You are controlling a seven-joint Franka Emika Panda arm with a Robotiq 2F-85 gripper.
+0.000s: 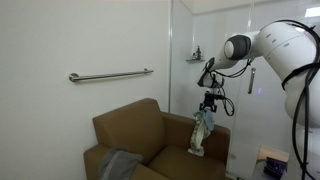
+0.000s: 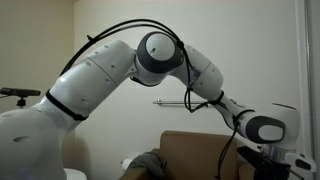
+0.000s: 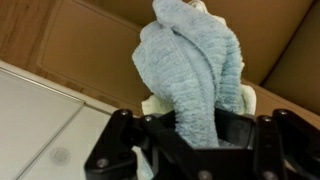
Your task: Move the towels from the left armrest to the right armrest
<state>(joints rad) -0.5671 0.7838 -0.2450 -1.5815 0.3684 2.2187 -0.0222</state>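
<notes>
Over the right armrest (image 1: 182, 125), the gripper (image 1: 207, 108) has its jaws pinching the pale blue-green towel (image 1: 203, 132) by its top, and whether the cloth touches the armrest can't be told; the grey towel (image 1: 120, 163) lies on the left armrest (image 1: 94, 156), not yet moved

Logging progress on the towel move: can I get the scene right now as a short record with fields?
fingers: shut on blue towel
blue towel: hanging down over the chair's right side
contact with right armrest: cannot tell
grey towel: lying on left armrest
done so far: neither towel released on the right armrest
</notes>
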